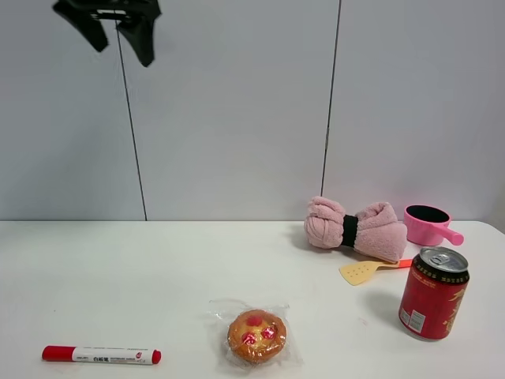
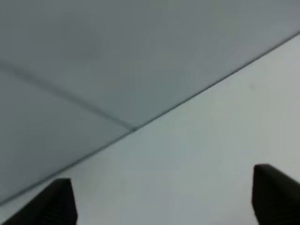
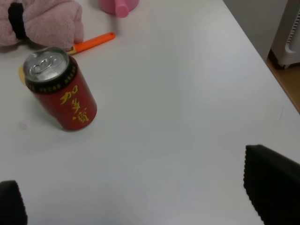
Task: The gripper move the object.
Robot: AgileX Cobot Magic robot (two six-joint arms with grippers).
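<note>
Pink towel (image 1: 371, 229), black band (image 1: 350, 230); red can (image 1: 432, 296)

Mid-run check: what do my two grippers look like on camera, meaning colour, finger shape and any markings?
Both are black. The left gripper has two pointed, wedge-like fingers on a dark body with thin pale markings. Of the right gripper, only two matte black fingers show, with blunt ends and a finely textured surface. No cables or arm links are in view.

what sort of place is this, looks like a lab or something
Probably a robot test bench: a black two-fingered left gripper hangs above a white table backed by plain grey wall panels.
</note>
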